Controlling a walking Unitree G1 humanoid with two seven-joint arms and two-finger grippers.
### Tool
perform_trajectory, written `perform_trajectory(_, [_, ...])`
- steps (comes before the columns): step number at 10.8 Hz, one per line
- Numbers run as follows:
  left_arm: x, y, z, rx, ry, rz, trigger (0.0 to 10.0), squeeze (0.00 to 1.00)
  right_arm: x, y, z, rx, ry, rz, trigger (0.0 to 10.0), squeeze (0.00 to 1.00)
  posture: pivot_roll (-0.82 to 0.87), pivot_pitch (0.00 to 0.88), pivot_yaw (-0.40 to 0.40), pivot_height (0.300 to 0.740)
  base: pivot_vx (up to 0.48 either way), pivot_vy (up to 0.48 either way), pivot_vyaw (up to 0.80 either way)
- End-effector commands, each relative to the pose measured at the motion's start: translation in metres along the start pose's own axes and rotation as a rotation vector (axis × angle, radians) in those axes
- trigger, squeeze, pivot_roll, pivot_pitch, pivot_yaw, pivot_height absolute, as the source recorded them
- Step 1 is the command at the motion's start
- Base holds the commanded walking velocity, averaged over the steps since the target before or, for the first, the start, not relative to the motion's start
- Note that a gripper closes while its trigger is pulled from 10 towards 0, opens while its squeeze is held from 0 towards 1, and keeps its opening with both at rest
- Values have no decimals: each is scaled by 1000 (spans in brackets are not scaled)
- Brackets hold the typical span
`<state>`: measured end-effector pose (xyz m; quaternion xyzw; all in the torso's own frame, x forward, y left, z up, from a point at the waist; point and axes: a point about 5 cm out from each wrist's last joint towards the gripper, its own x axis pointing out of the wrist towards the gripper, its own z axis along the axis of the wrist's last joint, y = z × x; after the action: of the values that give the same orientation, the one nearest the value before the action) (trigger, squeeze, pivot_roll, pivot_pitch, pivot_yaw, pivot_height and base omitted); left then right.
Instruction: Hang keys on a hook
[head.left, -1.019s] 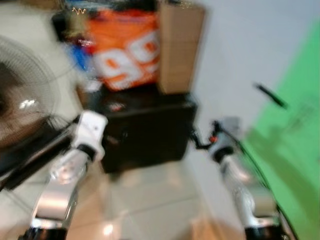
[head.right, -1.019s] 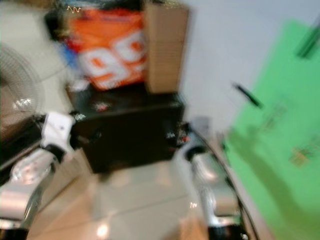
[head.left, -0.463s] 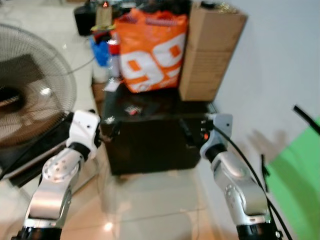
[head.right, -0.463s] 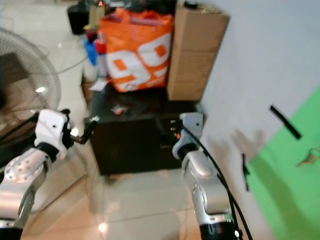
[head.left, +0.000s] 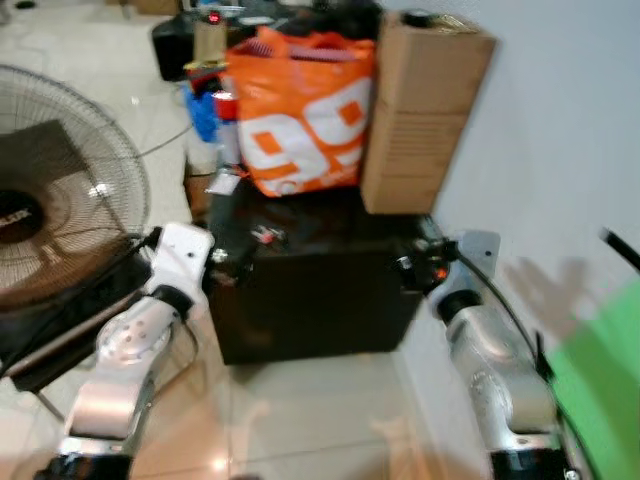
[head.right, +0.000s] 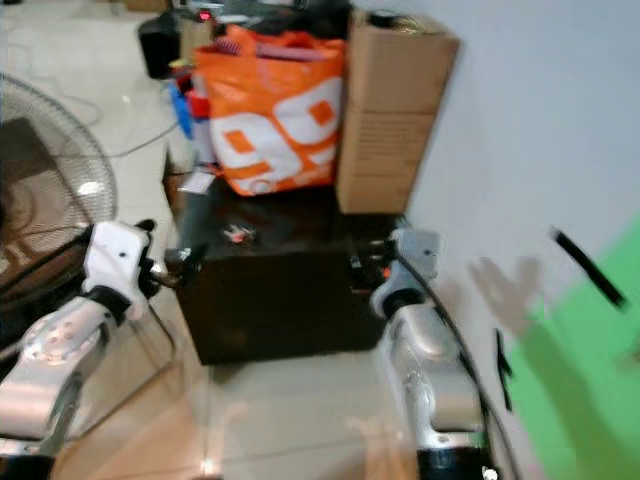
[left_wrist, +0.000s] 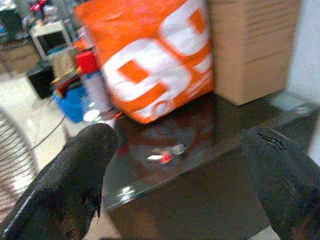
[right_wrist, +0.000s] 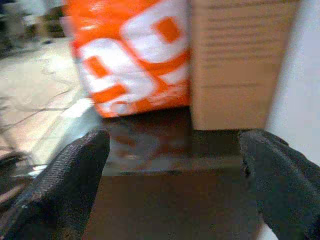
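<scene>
Ahead, a low black cabinet (head.left: 320, 300) stands against a pale wall (head.left: 560, 130), and the keys (left_wrist: 165, 154) lie on its glossy top — a small red-and-silver cluster near the front edge, at about 8 o'clock from the top's middle in the head views. Behind them, at 12 o'clock, sits an orange bag (head.left: 305, 110) printed with white numerals, with a cardboard box (head.left: 425, 110) just beside it at 2 o'clock. A standing fan (head.left: 60, 220) fills the 9 o'clock side.

The left gripper (left_wrist: 175, 190) hovers at the cabinet's left front corner, fingers spread wide and empty, the keys lying beyond the gap. The right gripper (right_wrist: 172, 190) hangs at the right front corner — likewise wide open, holding nothing.
</scene>
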<state>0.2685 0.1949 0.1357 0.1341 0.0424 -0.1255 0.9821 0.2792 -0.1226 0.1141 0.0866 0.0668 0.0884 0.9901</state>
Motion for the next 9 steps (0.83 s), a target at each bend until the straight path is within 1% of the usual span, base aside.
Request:
perform_trajectory(1, [2,-4,3,-5,-12,-15,10000,0,1,-7,7,-24,-27,-22,10000,1000,58,0,-47,740,379,0,0])
perform_trajectory(3, [2,-3,2,-6,-10,-7,10000,0,2,-10,8,-37,-23,-24,10000,1000,62,0,-59,740,373,0,0])
perform_trajectory(9, [2,-3,2,-3,-13,-7,10000,0,3,-10,6,-44,-6,-13,10000,1000,62,0,-63,740,372,0,0])
